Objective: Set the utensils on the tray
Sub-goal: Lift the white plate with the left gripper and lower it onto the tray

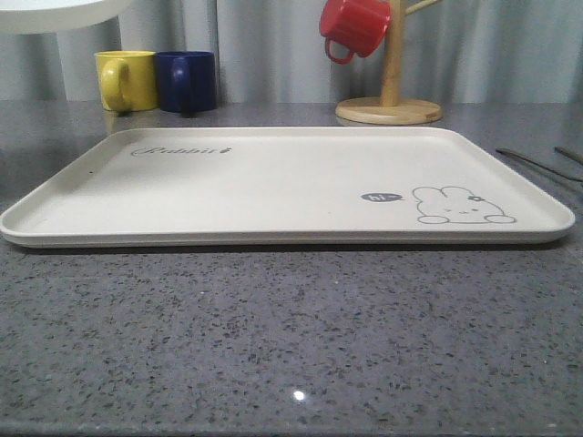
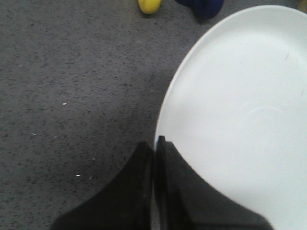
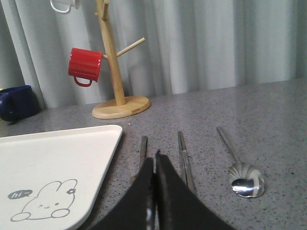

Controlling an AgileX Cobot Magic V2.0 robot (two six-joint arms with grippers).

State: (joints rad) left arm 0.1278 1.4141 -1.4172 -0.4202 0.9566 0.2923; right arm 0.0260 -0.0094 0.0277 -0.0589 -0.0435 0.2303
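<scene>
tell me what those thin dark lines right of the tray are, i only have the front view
observer: The right wrist view shows two flat metal chopsticks and an oval-bowled spoon. They lie on the grey counter beside the tray, not on it.
operator: is the right pincer on one yet
observer: No. The right pincer is shut with nothing between its fingers, and it hangs by the chopsticks' near ends.
</scene>
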